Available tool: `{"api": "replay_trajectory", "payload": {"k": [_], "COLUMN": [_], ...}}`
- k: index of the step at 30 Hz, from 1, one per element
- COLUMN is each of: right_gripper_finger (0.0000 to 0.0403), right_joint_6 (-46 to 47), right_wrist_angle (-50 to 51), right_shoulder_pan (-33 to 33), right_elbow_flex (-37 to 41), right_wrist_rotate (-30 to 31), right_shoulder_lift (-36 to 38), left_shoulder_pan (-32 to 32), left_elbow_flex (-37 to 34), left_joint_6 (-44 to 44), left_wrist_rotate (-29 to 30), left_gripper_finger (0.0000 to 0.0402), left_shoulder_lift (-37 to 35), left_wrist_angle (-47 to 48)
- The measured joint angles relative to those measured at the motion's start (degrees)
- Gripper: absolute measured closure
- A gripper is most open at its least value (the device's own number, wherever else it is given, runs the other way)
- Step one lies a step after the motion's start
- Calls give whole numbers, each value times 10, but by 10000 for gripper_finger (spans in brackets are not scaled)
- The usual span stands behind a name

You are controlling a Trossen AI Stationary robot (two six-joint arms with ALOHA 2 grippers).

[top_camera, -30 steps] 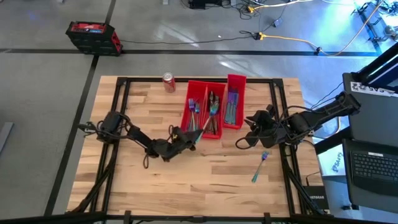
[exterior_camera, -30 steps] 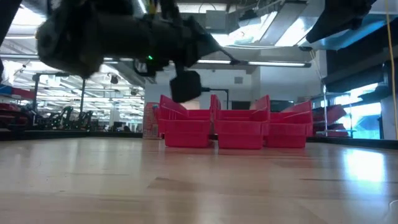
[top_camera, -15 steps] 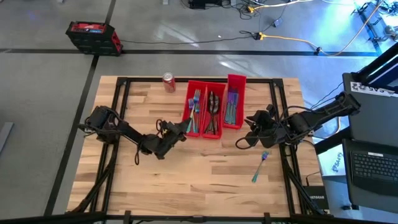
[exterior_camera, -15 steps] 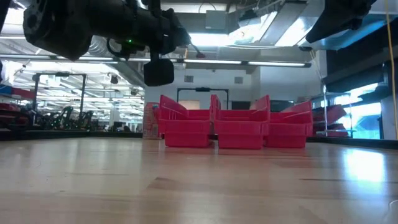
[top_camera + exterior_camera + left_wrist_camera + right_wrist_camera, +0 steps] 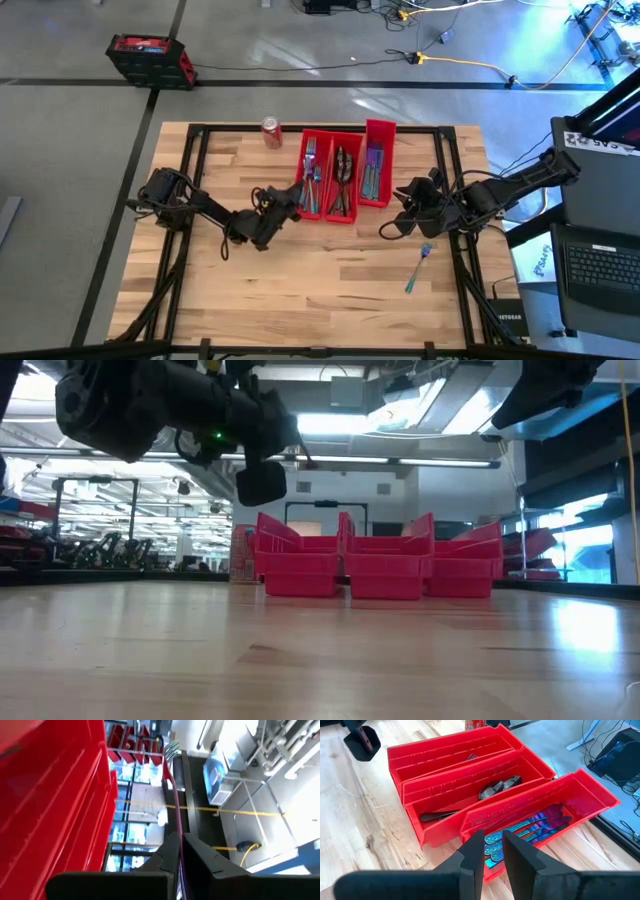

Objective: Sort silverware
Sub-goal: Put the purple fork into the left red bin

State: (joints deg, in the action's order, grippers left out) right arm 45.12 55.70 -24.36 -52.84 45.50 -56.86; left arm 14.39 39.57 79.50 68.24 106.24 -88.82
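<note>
Three long red plastic bins [image 5: 344, 180] on wooden surface [image 5: 300, 280] | left hand [image 5: 290, 196] clamped on slim fork [image 5: 172, 785], apparently beside leftmost bin | right hand [image 5: 408, 205] fingers slightly apart, empty | iridescent teal fork [image 5: 417, 268] lies loose

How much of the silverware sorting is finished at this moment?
Mostly done: the three long red plastic bins already hold sorted forks, spoons and knives. In hand: the left gripper, beside the bins, is shut on a slim metal fork. Left: one iridescent teal utensil on the wooden table, near the waiting right gripper.

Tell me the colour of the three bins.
Red; the bins show best in the right wrist view.
</note>
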Motion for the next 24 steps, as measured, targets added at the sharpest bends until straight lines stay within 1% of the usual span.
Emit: {"api": "replay_trajectory", "payload": {"k": [3, 8, 13, 17, 21, 24], "right_gripper_finger": [349, 349, 349, 349, 349, 349], "right_joint_6": [0, -1, -2, -2, -3, -3], "right_wrist_angle": [0, 0, 0, 0, 0, 0], "right_shoulder_pan": [0, 0, 0, 0, 0, 0], "right_elbow_flex": [0, 0, 0, 0, 0, 0], "right_wrist_rotate": [0, 0, 0, 0, 0, 0], "right_shoulder_lift": [0, 0, 0, 0, 0, 0], "left_shoulder_pan": [0, -5, -6, -7, -9, -9], "left_elbow_flex": [0, 0, 0, 0, 1, 4], "left_joint_6": [-15, -17, 1, 42, 128, 170], "left_wrist_rotate": [-8, -8, -10, -31, -38, -37], "left_gripper_finger": [392, 391, 391, 391, 391, 391], "left_shoulder_lift": [0, 0, 0, 0, 0, 0], "left_wrist_angle": [0, 0, 22, 67, 138, 183]}}
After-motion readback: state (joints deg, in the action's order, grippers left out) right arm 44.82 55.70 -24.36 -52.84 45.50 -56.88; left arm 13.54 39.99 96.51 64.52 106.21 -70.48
